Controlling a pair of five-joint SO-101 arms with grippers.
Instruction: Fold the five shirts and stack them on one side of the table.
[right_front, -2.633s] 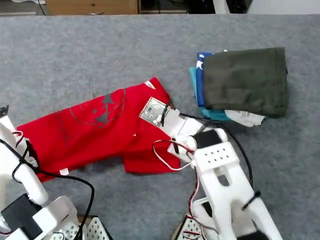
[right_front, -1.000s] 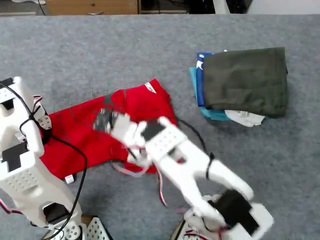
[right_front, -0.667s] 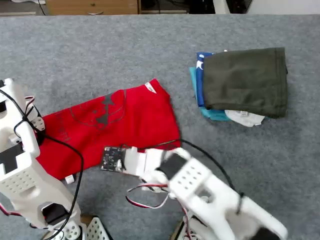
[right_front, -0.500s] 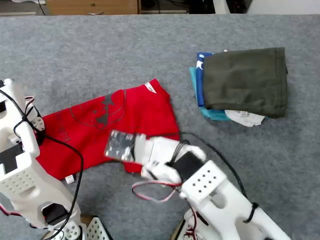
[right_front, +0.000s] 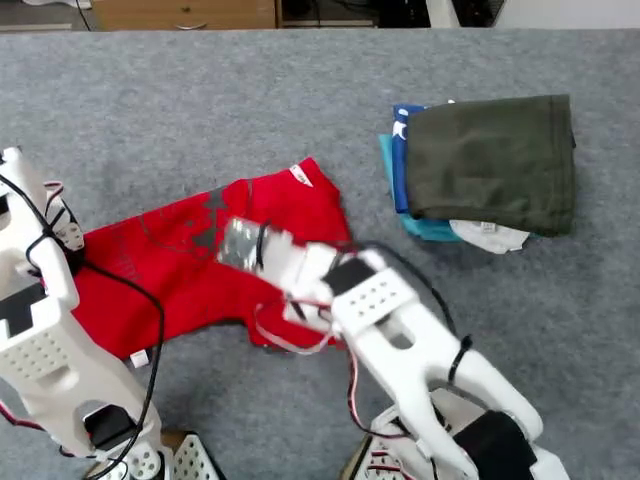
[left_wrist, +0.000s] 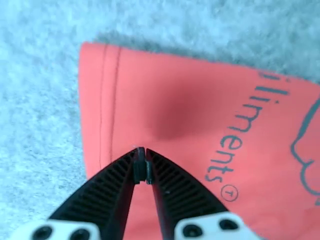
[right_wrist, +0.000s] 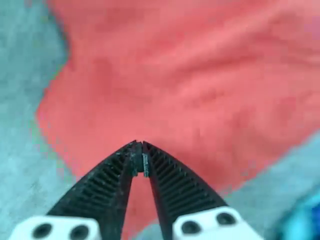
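A red shirt (right_front: 180, 265) with dark print lies flat on the grey table, left of the middle. My left gripper (left_wrist: 141, 169) is shut with nothing in it, hovering over the shirt's stitched hem (left_wrist: 102, 115) near the cloth's left end. The left arm (right_front: 40, 310) stands at the table's left edge. My right gripper (right_wrist: 140, 164) is also shut and empty, just above the red cloth (right_wrist: 210, 95) near one of its edges. The right arm (right_front: 385, 320) stretches from the front across the shirt's right half.
A stack of folded shirts (right_front: 490, 160) sits at the right: dark olive on top, blue, teal and white beneath. Bare grey table (right_front: 200, 100) spreads behind the red shirt. Cables (right_front: 290, 340) trail from the right arm over the shirt's front edge.
The right arm has swung from the shirt's front edge back over its middle. The left arm has also shifted. The shirt lies about as long as 2.6 s ago.
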